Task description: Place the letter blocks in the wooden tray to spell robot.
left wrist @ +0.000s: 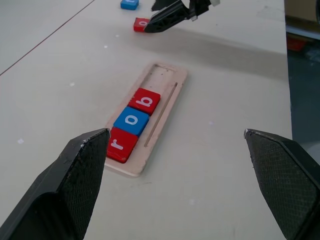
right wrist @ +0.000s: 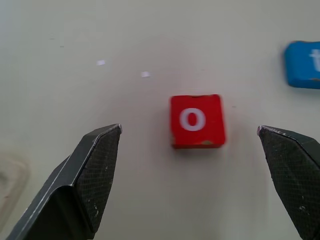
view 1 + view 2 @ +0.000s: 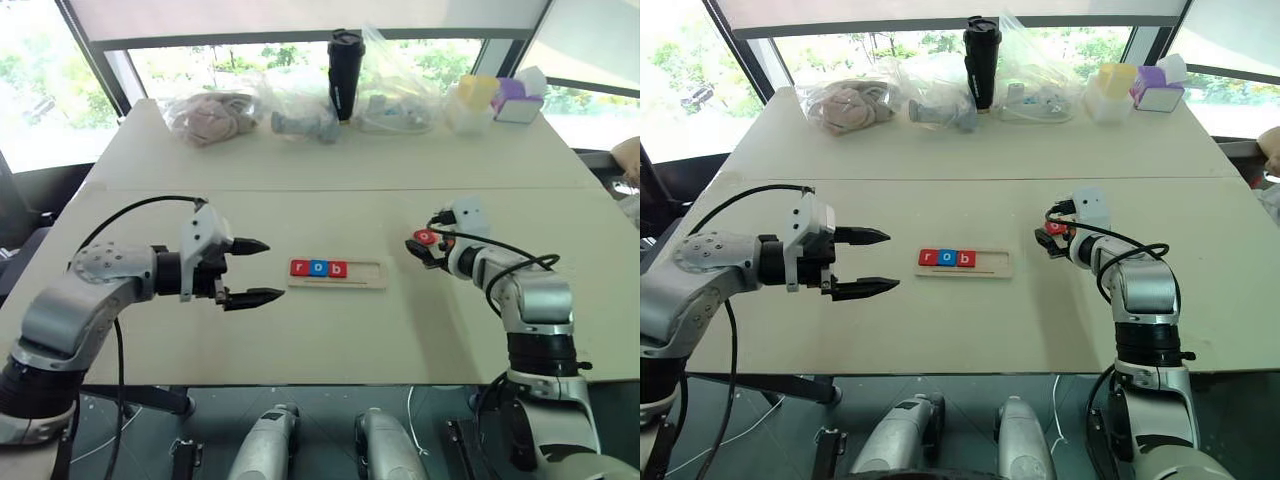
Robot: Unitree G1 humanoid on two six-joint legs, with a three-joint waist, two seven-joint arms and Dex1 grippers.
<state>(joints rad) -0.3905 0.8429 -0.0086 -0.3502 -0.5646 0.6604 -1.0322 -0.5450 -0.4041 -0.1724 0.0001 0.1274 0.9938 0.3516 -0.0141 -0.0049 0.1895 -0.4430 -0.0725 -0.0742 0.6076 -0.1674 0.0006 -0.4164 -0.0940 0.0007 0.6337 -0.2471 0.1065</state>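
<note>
The wooden tray [image 3: 366, 276] lies mid-table with three letter blocks at its left end: red r [image 3: 299, 267], blue o [image 3: 318, 267] and red b [image 3: 338, 268]. To the tray's right a red o block [image 2: 196, 121] lies flat on the table. My right gripper [image 2: 189, 129] stands open just over it, one finger on each side, not touching. A blue t block [image 2: 304, 65] lies just beyond the red o. My left gripper [image 3: 255, 270] hovers open and empty left of the tray, pointing at it. In the left wrist view the tray [image 1: 165, 75] lies ahead of the left gripper [image 1: 175, 132].
Along the table's far edge sit clear bags [image 3: 215, 115], a black tumbler [image 3: 345, 72], a pastel yellow box [image 3: 476, 95] and a purple box [image 3: 520, 100]. A seam [image 3: 330, 189] crosses the table behind the tray. The front edge runs close under both arms.
</note>
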